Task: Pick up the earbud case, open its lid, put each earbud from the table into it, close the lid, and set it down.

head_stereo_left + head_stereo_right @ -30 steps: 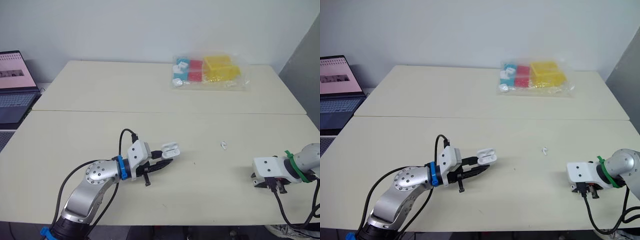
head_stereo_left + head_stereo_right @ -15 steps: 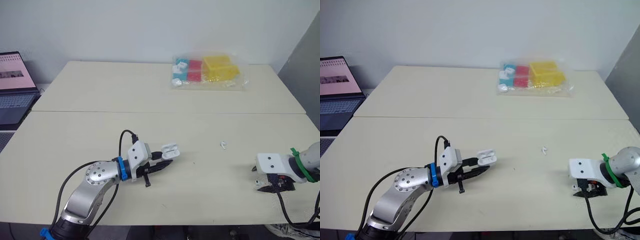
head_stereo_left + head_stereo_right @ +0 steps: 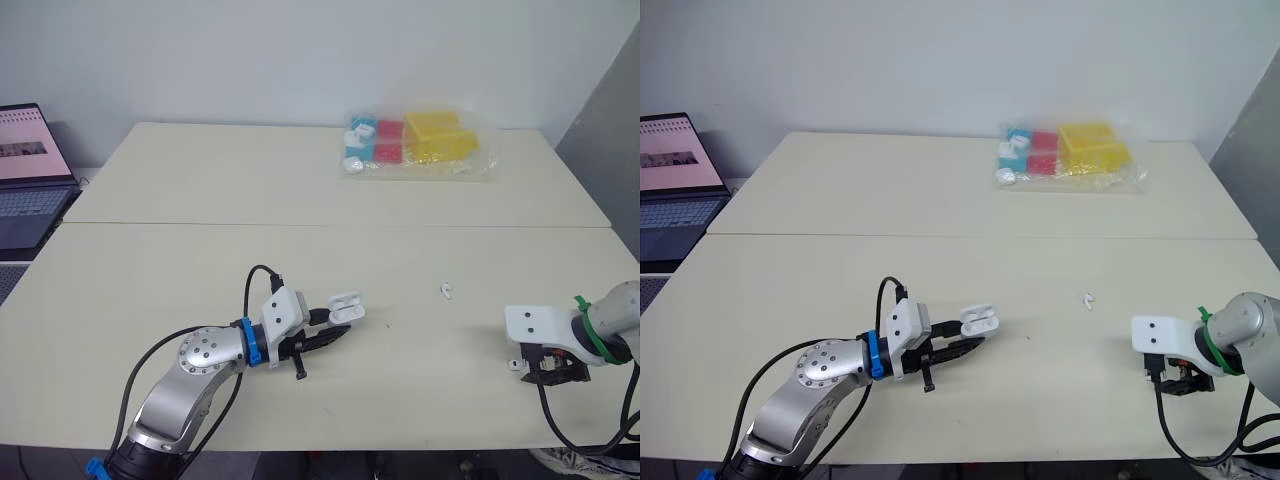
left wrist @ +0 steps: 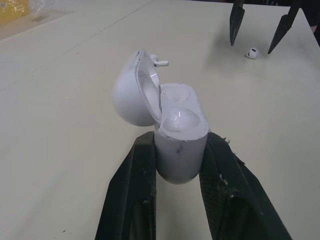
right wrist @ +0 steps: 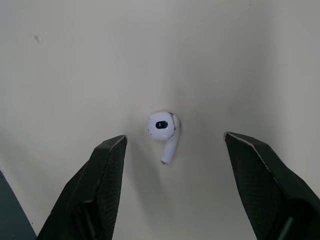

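While the left gripper (image 4: 179, 150) clamps the smooth white earbud case (image 4: 175, 125) by its rounded base, the lid stands flipped open. The right gripper (image 5: 176, 141) is spread wide, a white earbud (image 5: 163, 126) lying between its fingers, stem down. Another earbud (image 3: 447, 291) lies between both grippers.

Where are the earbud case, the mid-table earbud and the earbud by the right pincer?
earbud case (image 4: 181, 131): left wrist view, on the front of its body below the open lid.
mid-table earbud (image 3: 447, 291): left eye view, on its white body.
right-side earbud (image 5: 163, 125): right wrist view, on its rounded head.
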`<control>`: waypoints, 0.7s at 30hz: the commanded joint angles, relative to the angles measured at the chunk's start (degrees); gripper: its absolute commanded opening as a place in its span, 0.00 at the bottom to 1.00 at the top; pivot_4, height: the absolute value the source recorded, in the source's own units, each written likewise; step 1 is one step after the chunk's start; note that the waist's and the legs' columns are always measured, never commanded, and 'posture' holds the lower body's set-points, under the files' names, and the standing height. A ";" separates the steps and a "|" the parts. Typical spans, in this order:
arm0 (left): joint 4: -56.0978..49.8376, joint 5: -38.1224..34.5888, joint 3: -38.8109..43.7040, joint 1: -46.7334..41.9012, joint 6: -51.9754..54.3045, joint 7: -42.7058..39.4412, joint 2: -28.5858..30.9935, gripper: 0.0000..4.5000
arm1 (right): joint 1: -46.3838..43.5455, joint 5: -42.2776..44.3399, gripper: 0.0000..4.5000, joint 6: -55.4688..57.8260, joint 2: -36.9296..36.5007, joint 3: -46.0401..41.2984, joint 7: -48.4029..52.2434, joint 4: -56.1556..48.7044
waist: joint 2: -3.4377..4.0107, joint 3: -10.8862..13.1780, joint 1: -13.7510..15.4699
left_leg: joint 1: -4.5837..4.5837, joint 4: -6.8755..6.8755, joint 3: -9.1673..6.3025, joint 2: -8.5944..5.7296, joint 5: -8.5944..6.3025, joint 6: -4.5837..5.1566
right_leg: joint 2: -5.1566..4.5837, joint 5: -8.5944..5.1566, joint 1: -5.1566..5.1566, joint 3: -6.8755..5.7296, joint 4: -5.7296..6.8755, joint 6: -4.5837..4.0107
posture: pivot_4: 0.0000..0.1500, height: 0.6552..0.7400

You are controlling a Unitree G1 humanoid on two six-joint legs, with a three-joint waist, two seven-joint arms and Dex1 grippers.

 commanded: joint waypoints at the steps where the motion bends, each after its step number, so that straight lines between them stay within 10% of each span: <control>1: -2.24 -0.22 0.20 0.09 -0.93 0.31 -0.09 0.18 | -1.46 -0.98 0.72 -0.65 1.00 0.98 0.19 0.57 | 0.00 0.00 -0.01 | 0.00 0.00 0.00 0.00 0.00 0.00 | 0.01 0.00 0.00 0.01 0.00 0.00 | 1.00 1.00; 8: -2.08 -0.09 0.11 0.09 -1.08 0.57 -0.15 0.18 | -2.28 -1.08 0.72 0.21 2.12 2.00 0.86 0.31 | 0.00 0.00 -0.03 | 0.01 0.01 0.00 0.00 0.00 0.00 | 0.01 0.00 0.00 0.01 0.01 0.00 | 1.00 1.00; 17: -1.61 0.01 0.24 -0.15 -1.26 0.39 -0.11 0.18 | -1.73 -2.05 0.10 0.13 2.59 2.42 1.03 0.11 | -0.01 0.00 -0.01 | 0.02 0.01 0.01 0.00 0.00 0.00 | 0.01 0.00 0.02 0.01 0.01 0.00 | 1.00 1.00; 21: -1.07 0.06 0.31 -0.37 -1.50 0.22 -0.15 0.18 | -1.31 -1.38 0.09 -0.12 1.89 1.10 1.24 -0.30 | -0.01 0.00 0.00 | 0.05 0.01 0.00 0.00 0.00 0.00 | 0.01 0.00 0.04 0.00 0.02 0.00 | 1.00 1.00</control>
